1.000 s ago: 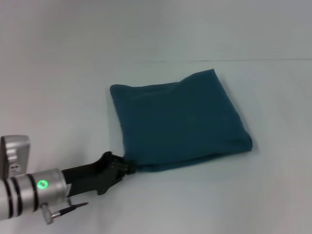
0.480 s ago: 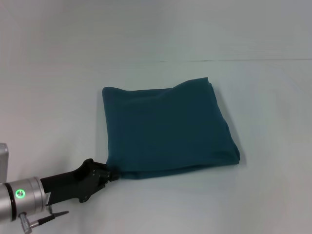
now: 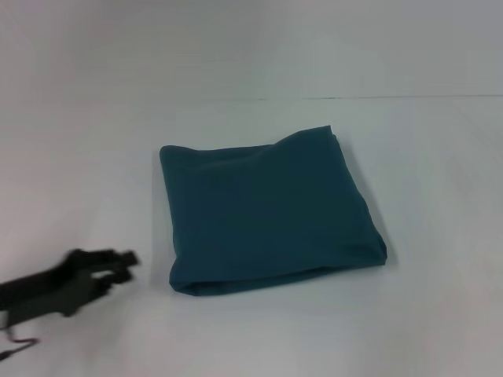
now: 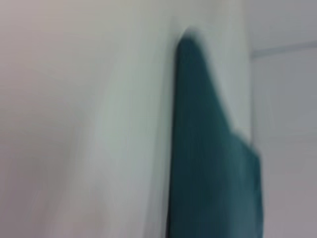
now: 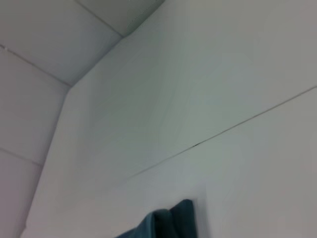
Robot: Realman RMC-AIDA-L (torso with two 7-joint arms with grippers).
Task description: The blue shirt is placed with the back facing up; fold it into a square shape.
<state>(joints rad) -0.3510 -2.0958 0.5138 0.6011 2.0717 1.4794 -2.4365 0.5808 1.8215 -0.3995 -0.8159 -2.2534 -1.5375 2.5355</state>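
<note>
The blue shirt (image 3: 267, 212) lies folded into a rough square on the white table, plain side up; its near-left corner is rounded. It also shows as a blurred teal shape (image 4: 208, 168) in the left wrist view, and one corner of it (image 5: 166, 224) shows in the right wrist view. My left gripper (image 3: 119, 265) hovers low at the near left, a short gap away from the shirt's near-left corner. It is open and holds nothing. The right gripper is out of view.
The white table (image 3: 409, 314) runs all around the shirt. A thin seam line (image 3: 393, 97) crosses the far side. A similar seam (image 5: 233, 128) shows in the right wrist view.
My left gripper dragged the shirt's near-left corner leftward, then let go and pulled back to the left. The shirt now rests a little left of where it was.
</note>
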